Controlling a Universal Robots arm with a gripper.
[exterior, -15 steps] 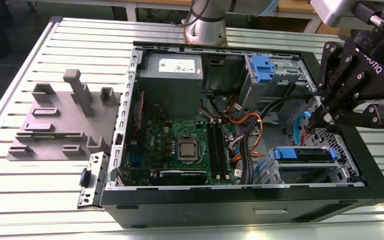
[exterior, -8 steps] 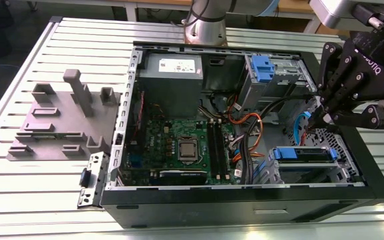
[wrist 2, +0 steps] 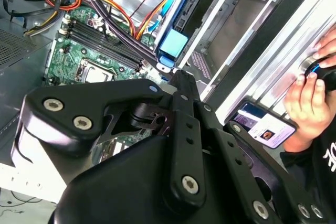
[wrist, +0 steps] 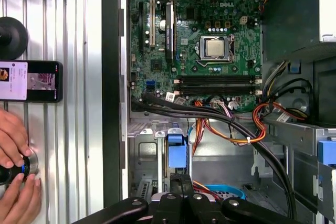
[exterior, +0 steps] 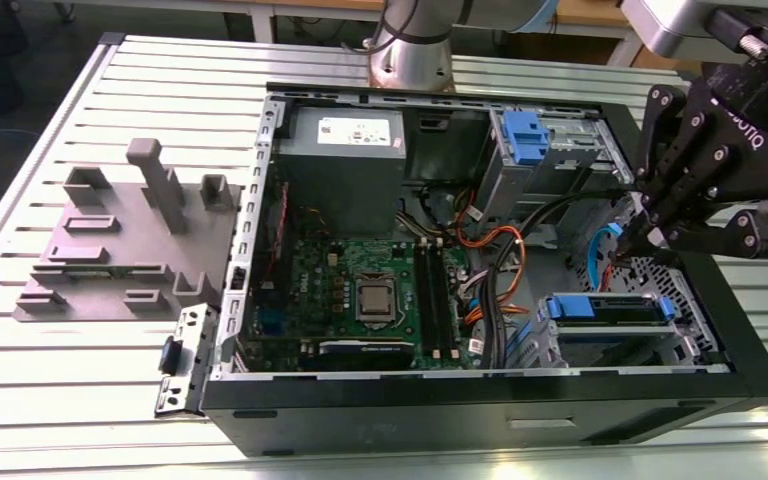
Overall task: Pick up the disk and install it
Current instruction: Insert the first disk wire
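Observation:
The disk (exterior: 607, 309), framed by its blue carrier, stands on its edge in the lower drive bay on the exterior view's right of the open computer case (exterior: 244, 200). In both wrist views its blue end tab (wrist: 177, 153) (wrist 2: 173, 43) shows. My black gripper (exterior: 642, 240) hangs just above the bay, a little behind the disk, with its fingers pressed together and nothing between them. In both wrist views the gripper (wrist: 181, 182) (wrist 2: 181, 85) sits close to the blue tab and is apart from it.
A second blue carrier (exterior: 524, 135) sits in the upper bay, next to the grey power-supply box (exterior: 344, 140). Orange and black cables (exterior: 491, 260) cross the motherboard (exterior: 357, 290). A grey fixture (exterior: 117, 240) stands at the left. A person's hand (wrist: 16, 156) and a phone (wrist: 29, 81) rest beside the case.

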